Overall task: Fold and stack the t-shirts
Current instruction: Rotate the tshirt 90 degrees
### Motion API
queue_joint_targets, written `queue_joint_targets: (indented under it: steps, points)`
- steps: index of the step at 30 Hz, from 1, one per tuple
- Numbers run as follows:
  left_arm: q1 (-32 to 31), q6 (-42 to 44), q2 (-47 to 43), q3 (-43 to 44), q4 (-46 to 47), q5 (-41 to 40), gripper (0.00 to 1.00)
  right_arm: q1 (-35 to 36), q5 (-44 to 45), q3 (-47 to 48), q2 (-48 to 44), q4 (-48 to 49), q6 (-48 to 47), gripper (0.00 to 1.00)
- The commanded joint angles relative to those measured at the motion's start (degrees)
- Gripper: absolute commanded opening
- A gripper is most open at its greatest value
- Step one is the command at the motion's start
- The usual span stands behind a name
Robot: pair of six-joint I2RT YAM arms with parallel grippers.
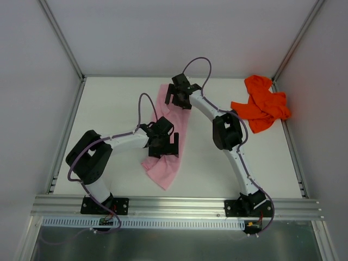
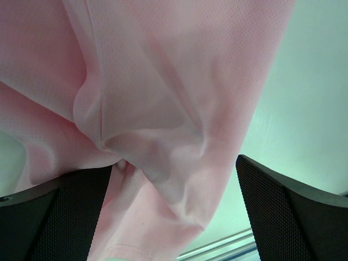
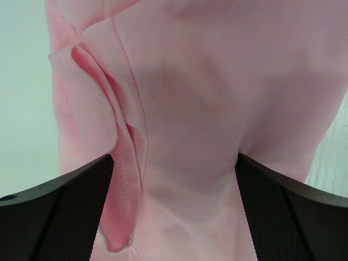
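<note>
The pink t-shirt [image 1: 166,173] lies folded into a long, narrow strip in the middle of the counter [image 1: 117,103]. Its long axis runs from the far side towards the arm bases, and the near end leans slightly to the left. It is rumpled rather than flat (the wrist views show soft ridges, a hem seam and doubled layers), but I judge it is already folded lengthwise.

The left hand [image 1: 163,144] sits over the near half of the strip, and a tail of cloth sticks out beyond it towards the bases. The right hand [image 1: 178,95] sits over the far end. Each hand is therefore directly above its own part of the shirt, with the cloth below it and not off to one side.

Both hands are released, fingers spread wide. In the left wrist view a raised pink fold lies between the fingers [image 2: 60,217], and in the right wrist view the fabric fills the gap between the fingers [image 3: 288,212]. Neither hand is pinching anything. Whether the tips touch the cloth I cannot tell.

The orange-red t-shirt [image 1: 261,103] is crumpled in a heap at the far right corner, well apart from the pink one. The right arm is the nearer to it.

The coming move likely depends on each hand closing on its end so the strip can be straightened.
</note>
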Motion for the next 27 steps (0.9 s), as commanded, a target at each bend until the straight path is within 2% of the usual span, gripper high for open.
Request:
queue_joint_targets:
  steps: [1,5,7,10,11,16,19,24,27]
  points:
    - [-2.85,-12.65,1.91,-1.6,1.42,4.66,0.98,-0.41,-0.1,2.31,1.88,0.8,-2.85,0.96]
    - [-6.18,-24.58,2.35,0.86,-5.24,-1.4,0.99,-0.76,-0.02,2.31,1.71,0.63,-4.62,0.96]
    - [-9.08,-27.6,3.31,3.05,-9.9,-7.0,0.99,-0.76,1.21,1.96,1.27,0.54,-6.02,0.96]
    - [-12.94,-34.01,4.72,7.1,-19.48,-10.55,0.99,-0.85,1.39,2.05,1.0,0.45,-7.16,0.96]
    - [-13.57,-37.34,4.72,7.28,-21.94,-11.43,0.99,-0.77,1.3,2.13,1.0,0.36,-7.52,0.96]
    - [-15.5,-42.72,2.62,4.3,-24.24,-11.08,0.99,-0.76,0.69,2.05,0.21,-0.95,-8.22,0.96]
    - [-16.65,-41.34,2.26,5.42,-23.29,-13.54,0.99,-0.76,0.78,1.08,-1.02,-0.96,-9.71,0.96]
    - [-18.84,-32.2,6.48,13.33,-24.43,-15.65,0.99,-1.2,-2.46,1.61,-2.68,-1.3,-10.16,0.96]
    - [-19.46,-28.24,3.68,16.5,-26.62,-18.1,0.99,-1.38,-2.91,1.87,-6.72,-1.48,-12.08,0.96]
